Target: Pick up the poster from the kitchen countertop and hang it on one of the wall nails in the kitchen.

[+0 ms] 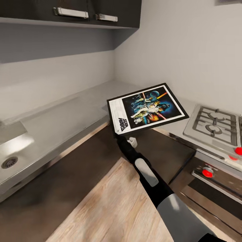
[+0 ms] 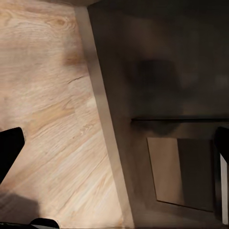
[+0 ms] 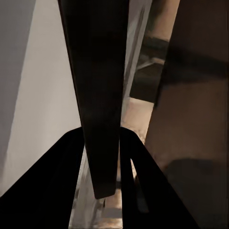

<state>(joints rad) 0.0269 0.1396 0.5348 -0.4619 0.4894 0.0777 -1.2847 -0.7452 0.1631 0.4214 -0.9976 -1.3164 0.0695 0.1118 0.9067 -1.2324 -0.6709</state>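
Black-framed and tilted, the poster (image 1: 148,108) hangs in the air above the corner of the countertop (image 1: 60,117), clear of the grey surface, with its title strip toward the robot and its far end raised toward the wall. The right gripper (image 1: 129,137) holds it by the near edge. In the right wrist view the two dark fingers (image 3: 62,181) close on a thin dark slab, the poster (image 3: 95,86) seen edge-on, so the grip looks firm and sits at one end rather than the middle.

The picking-up part of the task therefore appears done: the poster is off the worktop and carried by one arm. The hanging part is all still to do. No wall nail can be made out on the pale walls behind the counter or beside the hob (image 1: 211,124), so where the poster must go cannot be told from here.

The left wrist view looks down on wooden floor (image 2: 47,95) and dark cabinet fronts (image 2: 167,71), which suggests that arm hangs low and idle; dark shapes at the picture's edges may be its fingers, but whether they are open or closed cannot be told.

What remains, as I judge it, is to find a nail, turn the poster upright against the wall, and set it on the nail before letting go. Held by one end, it may swing or slip.
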